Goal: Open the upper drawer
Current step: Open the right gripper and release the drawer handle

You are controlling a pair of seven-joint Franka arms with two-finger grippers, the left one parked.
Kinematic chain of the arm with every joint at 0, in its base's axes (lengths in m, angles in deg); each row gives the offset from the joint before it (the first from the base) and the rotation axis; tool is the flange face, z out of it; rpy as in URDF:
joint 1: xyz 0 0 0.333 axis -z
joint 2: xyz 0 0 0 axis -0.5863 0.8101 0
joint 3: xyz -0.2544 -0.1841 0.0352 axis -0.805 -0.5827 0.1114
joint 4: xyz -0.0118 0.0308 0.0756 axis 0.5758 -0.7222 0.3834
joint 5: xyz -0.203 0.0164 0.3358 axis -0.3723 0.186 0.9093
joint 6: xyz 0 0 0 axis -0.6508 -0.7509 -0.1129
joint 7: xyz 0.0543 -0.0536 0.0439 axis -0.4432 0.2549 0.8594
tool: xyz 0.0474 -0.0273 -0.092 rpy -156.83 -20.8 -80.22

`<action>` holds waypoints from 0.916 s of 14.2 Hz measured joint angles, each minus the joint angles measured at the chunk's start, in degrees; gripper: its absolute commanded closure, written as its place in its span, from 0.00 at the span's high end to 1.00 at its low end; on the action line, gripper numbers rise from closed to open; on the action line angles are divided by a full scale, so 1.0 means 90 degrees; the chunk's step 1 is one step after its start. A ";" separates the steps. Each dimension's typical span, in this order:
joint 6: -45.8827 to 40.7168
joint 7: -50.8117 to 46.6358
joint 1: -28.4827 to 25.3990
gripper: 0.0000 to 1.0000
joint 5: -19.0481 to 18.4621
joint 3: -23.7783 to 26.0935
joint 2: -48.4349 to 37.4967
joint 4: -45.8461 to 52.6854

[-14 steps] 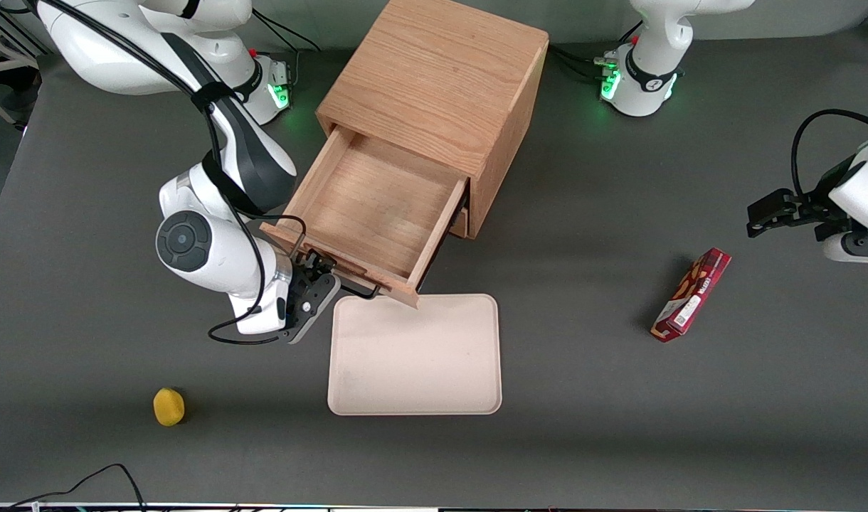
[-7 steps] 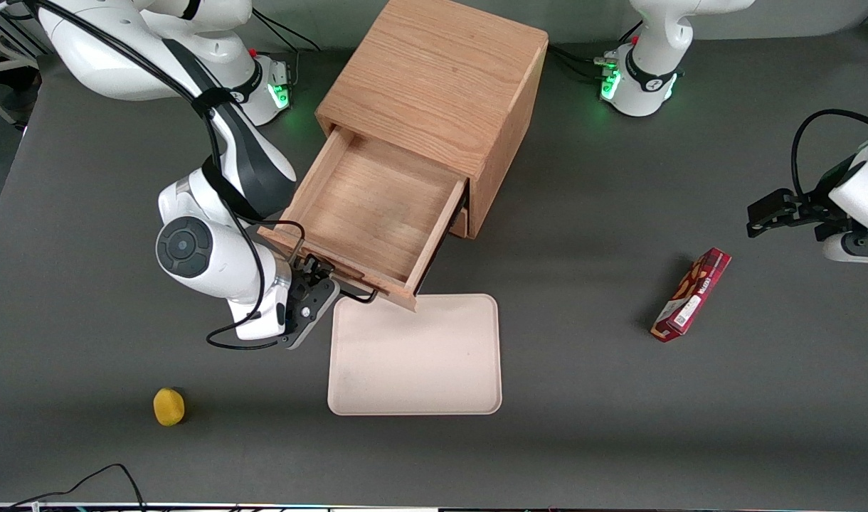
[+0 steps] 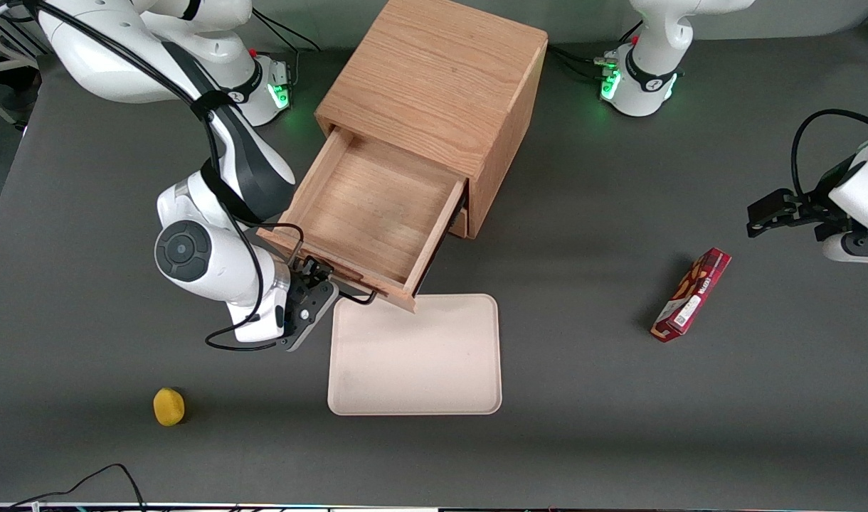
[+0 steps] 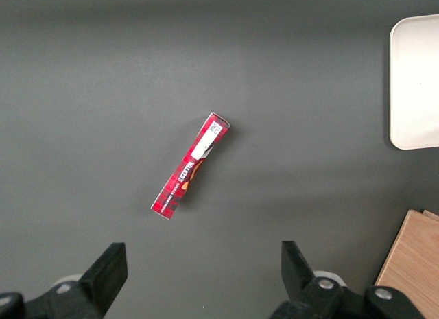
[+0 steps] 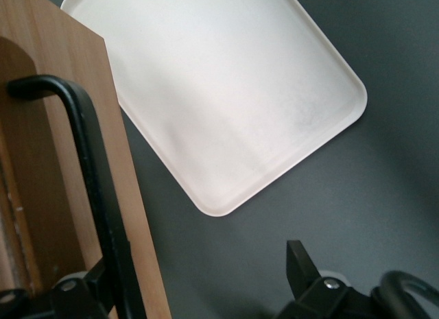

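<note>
Robotics lab: two white arms (image 3: 213, 107) bolted to a grey table (image 3: 583, 398), loose cables (image 3: 85, 480), test props.

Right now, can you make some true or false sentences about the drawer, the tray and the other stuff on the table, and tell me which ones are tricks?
1. The upper drawer is pulled out of the cabinet. True.
2. There is a toy inside the upper drawer. False: only its bare wooden bottom shows.
3. The gripper is at the drawer's black handle. True.
4. The yellow ball sits on the tray. False: it lies on the table, apart from the tray, toward the working arm's end.
5. The red box lies on the table toward the parked arm's end. True.
6. The tray is full of snacks. False: nothing lies on it.
</note>
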 measured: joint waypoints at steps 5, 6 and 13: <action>-0.0408 -0.0012 -0.0046 1.00 0.0000 0.0008 0.0000 0.0279; -0.0472 -0.0027 -0.0058 1.00 0.0000 0.0015 0.0000 0.0326; -0.1028 -0.0345 -0.0081 1.00 0.0019 0.0114 -0.0059 0.0653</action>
